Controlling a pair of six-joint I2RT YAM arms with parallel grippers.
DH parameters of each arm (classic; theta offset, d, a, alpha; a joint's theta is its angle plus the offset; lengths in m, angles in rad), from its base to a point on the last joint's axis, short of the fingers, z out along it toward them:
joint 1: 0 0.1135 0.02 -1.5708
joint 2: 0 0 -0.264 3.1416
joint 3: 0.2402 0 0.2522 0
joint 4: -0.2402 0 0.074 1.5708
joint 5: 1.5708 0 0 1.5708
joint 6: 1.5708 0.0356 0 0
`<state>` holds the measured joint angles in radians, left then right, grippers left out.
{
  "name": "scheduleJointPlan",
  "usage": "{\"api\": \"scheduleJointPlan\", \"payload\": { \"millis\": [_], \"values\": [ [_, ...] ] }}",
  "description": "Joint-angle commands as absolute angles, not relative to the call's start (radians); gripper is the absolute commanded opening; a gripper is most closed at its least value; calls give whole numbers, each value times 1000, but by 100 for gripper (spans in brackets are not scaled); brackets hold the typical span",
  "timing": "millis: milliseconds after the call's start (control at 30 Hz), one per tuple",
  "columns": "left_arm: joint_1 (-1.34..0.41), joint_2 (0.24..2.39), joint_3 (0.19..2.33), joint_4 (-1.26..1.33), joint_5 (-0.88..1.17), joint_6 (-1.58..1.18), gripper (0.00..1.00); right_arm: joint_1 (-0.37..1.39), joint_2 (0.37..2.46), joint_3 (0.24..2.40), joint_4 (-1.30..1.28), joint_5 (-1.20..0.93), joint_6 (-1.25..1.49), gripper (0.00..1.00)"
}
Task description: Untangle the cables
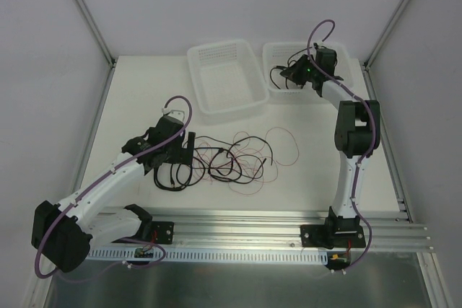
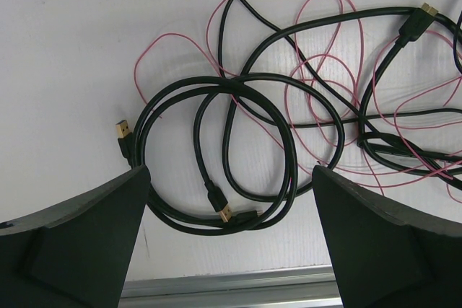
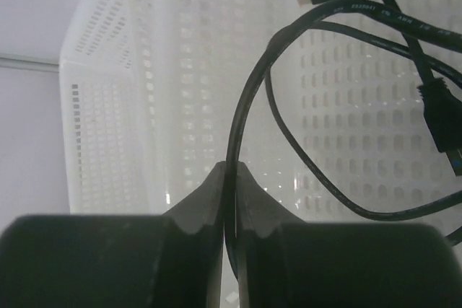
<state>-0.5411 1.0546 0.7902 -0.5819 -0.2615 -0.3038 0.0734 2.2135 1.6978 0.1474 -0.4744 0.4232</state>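
Left gripper (image 2: pixel 231 178): jaws stand wide and empty, hovering right over the tangle. This is your nearer arm.
Right gripper (image 3: pixel 229 174): pinched tight on one black cable (image 3: pixel 232 128), out over the far basket (image 1: pixel 281 46).
Cables (image 1: pixel 231 158): heaped mid-table, sprawling lengthwise to the right of your left jaws.
Coiled loop (image 2: pixel 191 81): sits squarely between your left fingers, gold plugs showing.
Red wire (image 2: pixel 173 34): thin, threaded through the black loops. The crossings are hard to read, probably several.

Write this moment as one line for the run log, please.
left gripper: open, over tangled cables on table | right gripper: shut on black cable in right basket | tangle: not yet undone
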Motion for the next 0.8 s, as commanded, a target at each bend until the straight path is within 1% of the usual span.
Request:
{"api": "scheduleJointPlan", "payload": {
  "millis": [0,67,100,133,167,233,267,333,367,400,433,567,767],
  "values": [
    [-532,1049,805,-591,-244,-321,96,60,2181,1654,183,-424,495,11],
    [-532,1046,805,-591,-244,-321,96,57,2169,1652,128,-391,491,15],
    [-531,1043,807,-591,-244,-319,96,52,2164,1648,112,-374,489,22],
    [-532,1043,807,-591,-245,-319,96,51,2161,1647,101,-367,486,27],
    [-531,1043,805,-592,-244,-319,96,49,2149,1647,89,-362,479,33],
    [-532,1037,805,-591,-244,-321,96,46,2135,1664,51,-365,451,39],
    [-531,1035,805,-592,-244,-321,96,46,2119,1680,17,-356,408,46],
    [-532,1032,805,-591,-244,-322,96,48,2094,1712,-73,-325,370,52],
    [-532,1031,807,-591,-244,-322,96,46,2059,1720,-99,-312,338,58],
    [-532,1028,807,-592,-242,-322,96,46,2042,1723,-145,-280,321,61],
    [-531,1023,807,-591,-241,-322,96,46,2019,1723,-165,-267,307,66],
    [-531,1009,805,-589,-236,-328,96,58,1881,1695,-283,-186,230,75],
    [-531,1003,805,-589,-212,-336,96,119,1678,1590,-429,-106,91,79]
  ]
}}
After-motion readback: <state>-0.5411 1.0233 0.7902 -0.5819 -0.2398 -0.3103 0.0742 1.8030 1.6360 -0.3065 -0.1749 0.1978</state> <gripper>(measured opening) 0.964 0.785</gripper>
